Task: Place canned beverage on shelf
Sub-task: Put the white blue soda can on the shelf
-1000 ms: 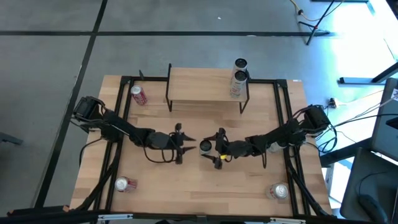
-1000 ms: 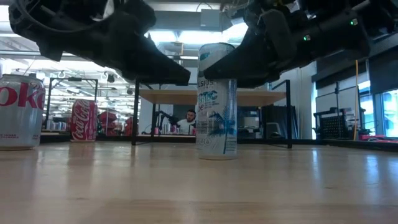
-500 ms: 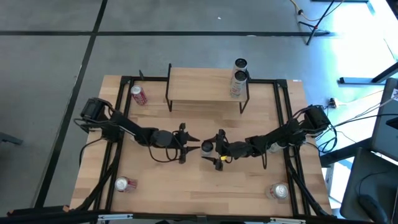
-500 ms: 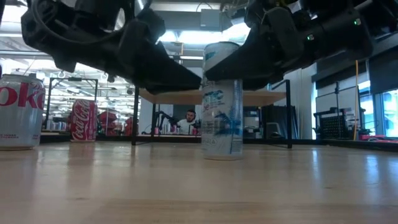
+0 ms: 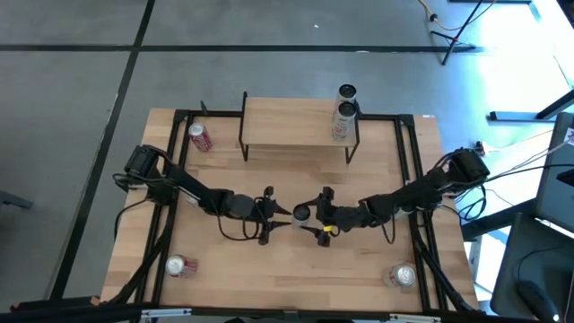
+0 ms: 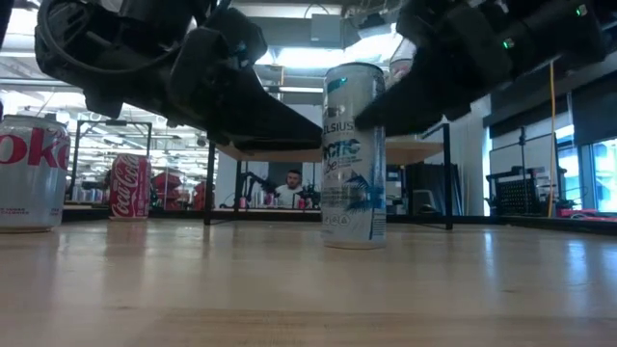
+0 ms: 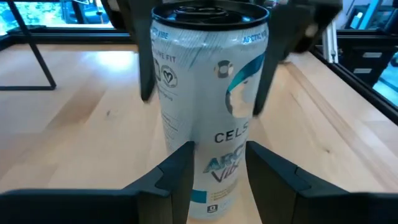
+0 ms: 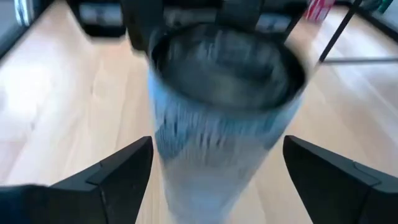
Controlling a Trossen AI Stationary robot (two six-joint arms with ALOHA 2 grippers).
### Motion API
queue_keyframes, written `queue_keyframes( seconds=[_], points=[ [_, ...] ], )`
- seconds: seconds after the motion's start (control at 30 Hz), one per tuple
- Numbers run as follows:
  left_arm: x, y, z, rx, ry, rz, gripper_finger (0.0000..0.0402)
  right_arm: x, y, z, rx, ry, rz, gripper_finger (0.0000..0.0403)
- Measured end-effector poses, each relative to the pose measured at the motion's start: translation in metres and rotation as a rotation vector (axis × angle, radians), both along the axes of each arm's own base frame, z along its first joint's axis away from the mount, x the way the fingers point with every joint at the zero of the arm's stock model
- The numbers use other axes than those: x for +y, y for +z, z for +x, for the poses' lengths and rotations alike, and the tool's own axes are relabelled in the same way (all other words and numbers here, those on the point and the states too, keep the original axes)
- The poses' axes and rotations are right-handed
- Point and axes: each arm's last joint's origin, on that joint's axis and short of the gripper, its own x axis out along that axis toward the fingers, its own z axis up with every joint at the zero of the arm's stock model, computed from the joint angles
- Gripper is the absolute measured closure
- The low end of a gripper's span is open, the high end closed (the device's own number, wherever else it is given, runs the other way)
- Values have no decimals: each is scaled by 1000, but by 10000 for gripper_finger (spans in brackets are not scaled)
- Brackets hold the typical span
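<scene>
We are early in the task: our slim white can (image 6: 353, 154) stands on the counter (image 5: 359, 269) between our two grippers, well short of the shelf (image 5: 296, 121), where two cans (image 5: 344, 112) already stand. Our left gripper (image 5: 280, 213) is narrowly parted beside the can's upper body, and our right gripper (image 5: 316, 218) is spread wide around it, neither visibly squeezing. The can is upright, long axis vertical, top facing up.

Light wooden tabletop (image 5: 269, 269) on a grey concrete floor (image 5: 72, 99) crossed by dark seam lines (image 5: 269, 48). Bright daylight falls at the upper right, near a black stand (image 5: 462, 31). Beyond the table, a person (image 6: 289, 185) sits among workshop benches under ceiling lights (image 6: 289, 56).
</scene>
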Motion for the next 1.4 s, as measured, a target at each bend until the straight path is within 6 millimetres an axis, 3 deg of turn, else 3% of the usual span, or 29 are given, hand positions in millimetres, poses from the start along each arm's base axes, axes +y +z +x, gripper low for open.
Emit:
queue_keyframes(
  seconds=[0.2, 0.7, 0.83, 1.1, 1.4],
  points=[
    [0, 1, 0, -7, -8, -5, 264, 0, 10, 3, -91, 9, 26, 59],
    [0, 1, 0, -15, -7, -6, 264, 3, 7, 10, -152, 34, 36, 59],
    [0, 1, 0, -15, -7, -6, 264, 2, 31, 15, -138, 21, 33, 59],
    [0, 0, 0, -1, -6, -3, 264, -7, 69, 45, 226, -53, 35, 59],
    [0, 0, 0, 4, -8, -3, 264, -4, 81, 49, 401, -90, 97, 59]
  ],
)
